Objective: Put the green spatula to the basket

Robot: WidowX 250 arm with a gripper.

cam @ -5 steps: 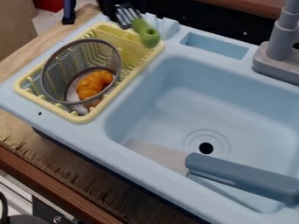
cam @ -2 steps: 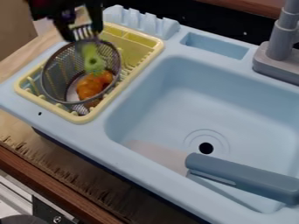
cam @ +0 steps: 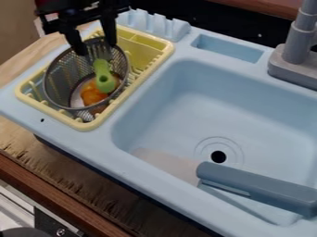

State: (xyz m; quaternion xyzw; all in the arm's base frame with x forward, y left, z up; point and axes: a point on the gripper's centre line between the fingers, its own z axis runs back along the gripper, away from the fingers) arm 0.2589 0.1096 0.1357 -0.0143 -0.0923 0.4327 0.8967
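The green spatula (cam: 104,79) has gone from beyond the far end of the yellow rack (cam: 165,46) to the mesh basket (cam: 45,86), and since the last view its handle has dropped a little lower, onto or just above the orange croissant (cam: 93,94). The gripper (cam: 97,49) has shifted slightly right, and its two fingers still stand on either side of the spatula's slotted head, about as close around it as before. The spatula still looks held, so the placing isn't done yet; what probably remains is to open the fingers and lift straight up without snagging the head or the basket's rim. The spatula points handle-first toward the near side of the basket, its holed end lowest in the view and its head up at the far rim, between the fingers. Its long axis runs from far to near, leaning slightly right; how steeply it tilts I cannot tell.
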